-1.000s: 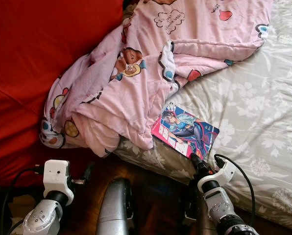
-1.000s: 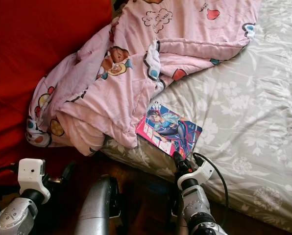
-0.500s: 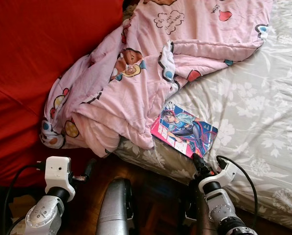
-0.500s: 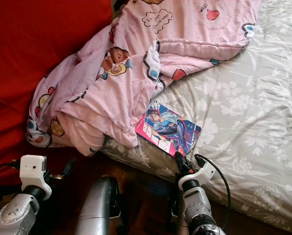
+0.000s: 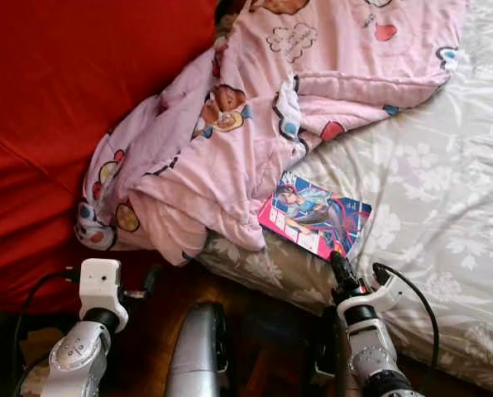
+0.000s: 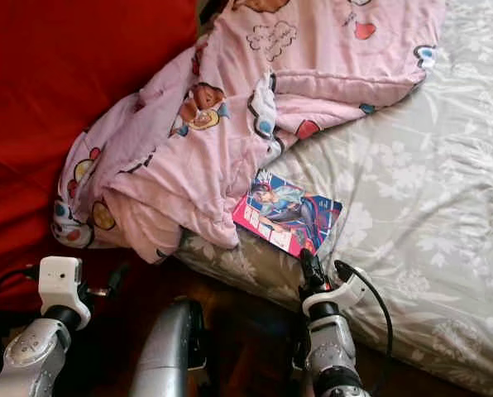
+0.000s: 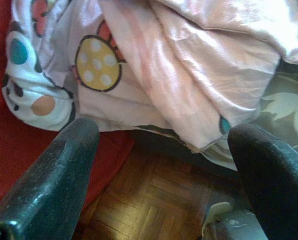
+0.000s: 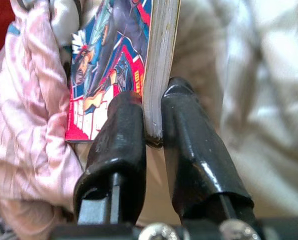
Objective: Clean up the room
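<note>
Pinching the comic book [image 8: 139, 55] by its near corner: right gripper [image 8: 152, 130], one finger on the cover, the other under the pages. The book lies on the floral bed sheet [image 5: 445, 190] near the bed edge, at 12 o'clock from the right gripper in the eye views. Left gripper [image 7: 164, 175] spread wide, empty, low over the parquet floor [image 7: 154, 200]. Pink cartoon blanket [image 5: 255, 124] at 11 o'clock from the book, touching its far-left corner and draping off the bed. Red fabric [image 5: 56, 99] beyond, at 10 o'clock.

Right pincer [image 8: 151, 125] clamped, left pincer [image 7: 164, 165] agape
</note>
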